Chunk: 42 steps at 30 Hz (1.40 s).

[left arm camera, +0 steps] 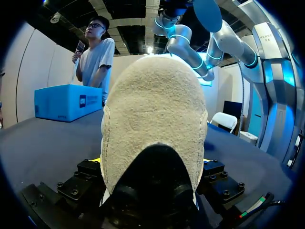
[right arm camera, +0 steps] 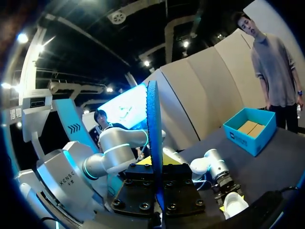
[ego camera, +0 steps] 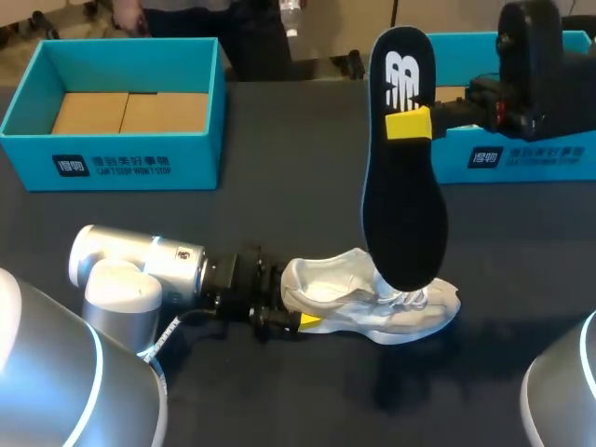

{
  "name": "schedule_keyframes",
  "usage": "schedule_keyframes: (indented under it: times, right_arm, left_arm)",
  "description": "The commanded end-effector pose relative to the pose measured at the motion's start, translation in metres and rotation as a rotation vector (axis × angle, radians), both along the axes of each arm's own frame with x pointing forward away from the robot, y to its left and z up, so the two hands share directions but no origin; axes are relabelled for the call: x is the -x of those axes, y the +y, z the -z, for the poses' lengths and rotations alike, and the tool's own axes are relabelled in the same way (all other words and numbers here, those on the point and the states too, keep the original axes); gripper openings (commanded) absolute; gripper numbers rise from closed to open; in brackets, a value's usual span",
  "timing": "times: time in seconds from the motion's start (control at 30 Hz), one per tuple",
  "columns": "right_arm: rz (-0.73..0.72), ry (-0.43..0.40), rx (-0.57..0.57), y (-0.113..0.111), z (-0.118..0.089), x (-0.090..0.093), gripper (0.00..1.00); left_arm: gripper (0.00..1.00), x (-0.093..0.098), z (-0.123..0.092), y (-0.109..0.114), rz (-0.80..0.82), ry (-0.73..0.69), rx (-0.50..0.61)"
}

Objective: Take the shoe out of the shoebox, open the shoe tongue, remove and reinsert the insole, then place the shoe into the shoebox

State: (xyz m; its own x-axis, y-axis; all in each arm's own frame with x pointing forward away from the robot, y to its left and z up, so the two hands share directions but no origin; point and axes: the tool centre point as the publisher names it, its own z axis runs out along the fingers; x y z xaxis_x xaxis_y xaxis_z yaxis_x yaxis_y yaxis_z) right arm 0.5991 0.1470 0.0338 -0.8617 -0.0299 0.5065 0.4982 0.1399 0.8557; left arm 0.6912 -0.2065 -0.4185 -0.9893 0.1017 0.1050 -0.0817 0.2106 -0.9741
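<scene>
A black foam insole with white print [ego camera: 402, 205] is held upright over the dark table [ego camera: 279, 214], pinched near its upper, printed end by the right gripper [ego camera: 408, 123], whose yellow-tipped jaws are closed flat against its two faces. Its lower, wider end is seen touching the opening of the white knit sports shoe [ego camera: 372, 303], which lies on the table well apart from the open teal cardboard shoebox [ego camera: 112, 158] at the far left and from the second teal box [ego camera: 531, 158] behind the right arm. The heel of the shoe is gripped by the left gripper [ego camera: 296, 321]; in the left wrist view the heel fills the space between the jaws, which appear clamped on it from both sides. The step in hand is judged to be the passing of the insole through the shoe's mouth. For this to be done well, the heel is best kept pinned and level. The insole should be tilted towards the toe rather than pushed straight down, so that its tip is slid along the shoe's floor under the tongue. The grip could usefully be kept high and light, so that the foam is allowed to bend and is not buckled at the collar.
</scene>
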Motion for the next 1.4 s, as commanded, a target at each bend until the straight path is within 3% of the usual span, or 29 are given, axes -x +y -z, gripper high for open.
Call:
schedule_keyframes:
  times: [0.03, 0.9, 0.97, 1.03, 1.07, 1.4]
  right_arm:
    - [0.021, 0.014, 0.008, -0.004, -0.002, 0.014, 0.0]
    - [0.01, 0.036, -0.002, -0.005, -0.001, 0.016, 0.0]
    - [0.01, 0.036, -0.002, -0.005, -0.001, 0.016, 0.0]
    - [0.01, 0.036, -0.002, -0.005, -0.001, 0.016, 0.0]
    - [0.01, 0.036, -0.002, -0.005, -0.001, 0.016, 0.0]
    - [0.01, 0.036, -0.002, -0.005, -0.001, 0.016, 0.0]
  left_arm:
    - [0.0, 0.0, 0.0, -0.001, 0.001, 0.0, -0.002]
    - [0.0, -0.003, -0.002, 0.001, -0.006, -0.001, 0.003]
    - [0.29, -0.003, -0.001, 0.002, -0.008, -0.001, 0.0]
    - [0.44, -0.004, -0.003, 0.004, -0.017, -0.004, 0.001]
    - [1.0, -0.004, -0.004, 0.005, -0.019, -0.006, 0.001]
    - [1.0, -0.003, -0.015, 0.019, 0.01, -0.013, -0.022]
